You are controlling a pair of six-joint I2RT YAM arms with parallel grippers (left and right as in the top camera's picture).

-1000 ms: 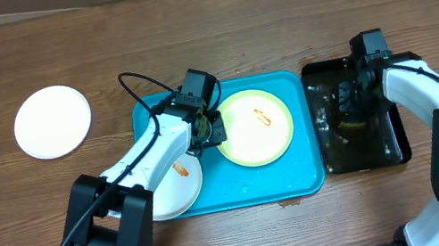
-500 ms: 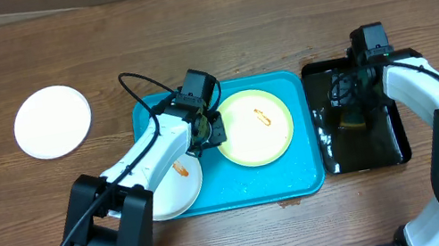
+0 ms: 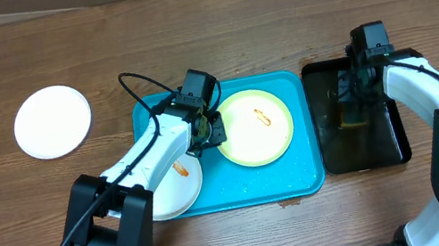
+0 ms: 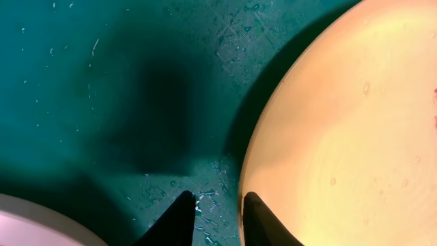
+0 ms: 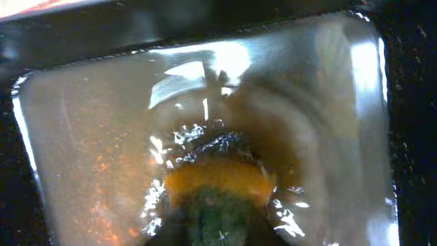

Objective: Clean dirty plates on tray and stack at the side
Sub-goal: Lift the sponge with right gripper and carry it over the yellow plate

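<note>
Yellow-green plate [image 4: 341, 137]: lying just right of your left gripper [image 4: 220, 217].
Left jaws: standing narrowly apart.
Right gripper [image 3: 353, 98]: hanging over black tray [image 3: 386, 143]; you cannot tell its grip.

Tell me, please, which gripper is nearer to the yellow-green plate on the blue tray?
Left. The left gripper is at the plate's left rim; the right gripper is off to its right, over the black tray.

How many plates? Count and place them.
3: unsmeared white plate on the table, left; smeared white plate in the tray's near-left corner; yellow-green plate mid-tray. None apparently hidden.
</note>
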